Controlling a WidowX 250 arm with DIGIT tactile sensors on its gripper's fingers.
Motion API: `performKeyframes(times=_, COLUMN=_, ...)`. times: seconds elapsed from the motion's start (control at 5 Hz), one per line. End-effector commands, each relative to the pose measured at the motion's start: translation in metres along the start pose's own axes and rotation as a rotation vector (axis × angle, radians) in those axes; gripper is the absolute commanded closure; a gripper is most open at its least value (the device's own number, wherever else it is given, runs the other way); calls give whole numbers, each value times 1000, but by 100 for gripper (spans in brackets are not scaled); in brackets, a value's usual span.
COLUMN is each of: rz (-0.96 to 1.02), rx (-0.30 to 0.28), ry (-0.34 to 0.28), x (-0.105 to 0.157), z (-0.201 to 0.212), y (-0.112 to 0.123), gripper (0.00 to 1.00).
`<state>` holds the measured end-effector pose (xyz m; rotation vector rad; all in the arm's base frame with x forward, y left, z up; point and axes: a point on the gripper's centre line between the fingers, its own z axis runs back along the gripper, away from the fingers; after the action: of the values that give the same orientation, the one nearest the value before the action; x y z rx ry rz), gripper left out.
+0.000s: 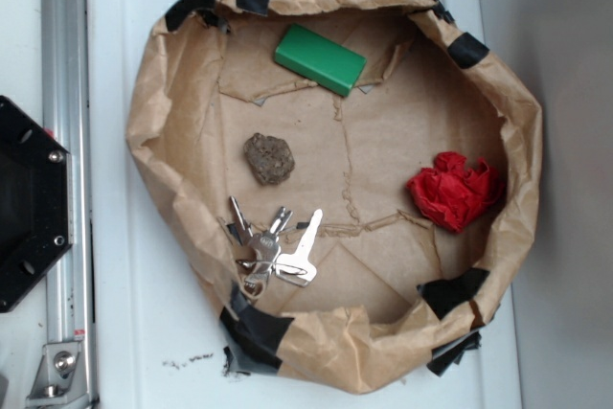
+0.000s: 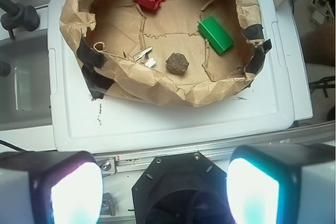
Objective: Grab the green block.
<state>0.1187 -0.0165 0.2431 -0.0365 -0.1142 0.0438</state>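
The green block [image 1: 320,58] lies flat on the brown paper floor of a paper-lined basin [image 1: 144,122], near its far rim. In the wrist view the green block [image 2: 216,34] shows at the upper right, well away from my gripper [image 2: 164,192]. The gripper stands open above the robot's black base, its two pale pads [image 2: 76,195] wide apart with nothing between them. The gripper does not show in the exterior view.
Inside the basin lie a brown-grey stone [image 1: 269,158], a bunch of keys [image 1: 276,248] and a red paper wad [image 1: 454,189]. The basin's crumpled paper walls, patched with black tape, stand up all round. A metal rail [image 1: 65,179] and the black robot base [image 1: 24,203] flank the white lid.
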Motion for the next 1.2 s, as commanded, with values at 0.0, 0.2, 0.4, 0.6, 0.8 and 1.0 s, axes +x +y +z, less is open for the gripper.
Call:
performKeyframes(times=0.0, rz=0, rx=0, ry=0, x=0, z=0, y=0, gripper=0)
performKeyframes(times=0.2, rz=6, rx=109, ry=-67, x=37, z=-28, y=15, gripper=0)
performKeyframes(times=0.4, rz=-131, rx=164, ry=-131, x=72, z=-63, y=35, gripper=0)
performKeyframes(times=0.6, rz=-259, rx=190, ry=-159, x=93, z=-95, y=41, gripper=0)
performKeyframes(times=0.8, rz=-365, rx=193, ry=-135, x=106, z=-127, y=47, gripper=0)
performKeyframes(times=1.0, rz=-403, rx=149, ry=-82, x=118, z=-155, y=52, gripper=0)
